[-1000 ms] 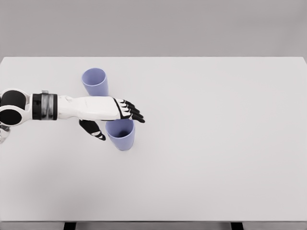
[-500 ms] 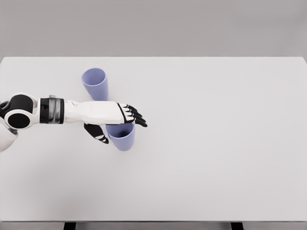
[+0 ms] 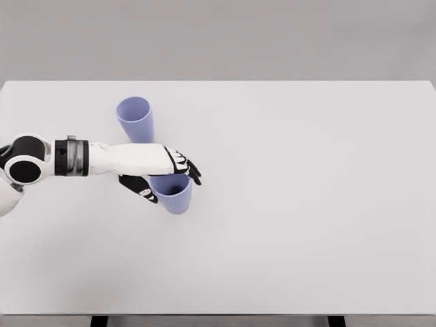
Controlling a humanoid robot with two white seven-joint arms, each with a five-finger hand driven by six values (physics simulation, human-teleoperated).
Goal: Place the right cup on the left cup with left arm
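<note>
while the left cup [image 3: 135, 117] stands apart, the left hand [image 3: 161, 170] curls around the unmarked right cup [image 3: 174, 197].

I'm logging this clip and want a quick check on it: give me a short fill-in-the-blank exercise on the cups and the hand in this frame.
1. Both cups on the white table are pale ____ in colour.
2. The hand at the nearer cup belongs to the robot's ____ arm.
3. The left hand has its fingers on one side of the nearer cup's rim and its ____ on the other.
4. The far cup is ____ by the hand.

Missing words: purple; left; thumb; untouched
</note>
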